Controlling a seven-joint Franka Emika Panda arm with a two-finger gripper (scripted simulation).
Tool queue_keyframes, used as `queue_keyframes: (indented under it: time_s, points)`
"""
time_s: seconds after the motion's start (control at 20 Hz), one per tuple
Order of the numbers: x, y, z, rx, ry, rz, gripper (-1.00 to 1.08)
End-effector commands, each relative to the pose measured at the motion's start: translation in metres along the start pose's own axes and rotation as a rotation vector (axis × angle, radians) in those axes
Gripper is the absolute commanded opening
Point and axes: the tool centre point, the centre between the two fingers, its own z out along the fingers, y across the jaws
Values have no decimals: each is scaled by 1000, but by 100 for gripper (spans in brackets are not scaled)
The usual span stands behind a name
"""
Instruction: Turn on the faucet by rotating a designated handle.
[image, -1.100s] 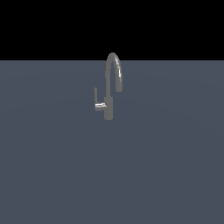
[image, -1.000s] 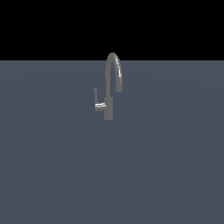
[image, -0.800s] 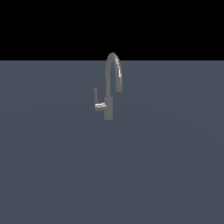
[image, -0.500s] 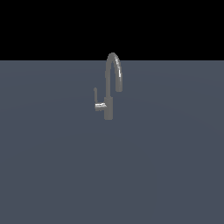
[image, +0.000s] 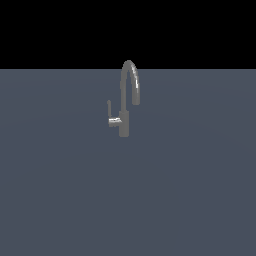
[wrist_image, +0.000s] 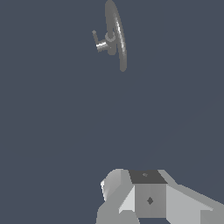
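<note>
The robot does not show in the exterior view; only the wrist view shows part of it; there the pale grey, blocky, faceted gripper (wrist_image: 148, 197) fills a patch at the picture's edge; a darker grey square face with a small diamond mark sits in its middle, with a dark flat panel above it and a rounded light lobe to one side; its fingertips lie out of frame, so the jaws' stance cannot be told.
</note>
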Motion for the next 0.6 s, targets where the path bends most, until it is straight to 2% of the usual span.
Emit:
queue_keyframes:
  time_s: [0.0,0.25,0.55]
  points:
    - [1,-3,-8,-5,27,24,-100]
    - [4,-13,-30,-21,107,96,-100]
    - [8,-35,-66,-50,245,219,-100]
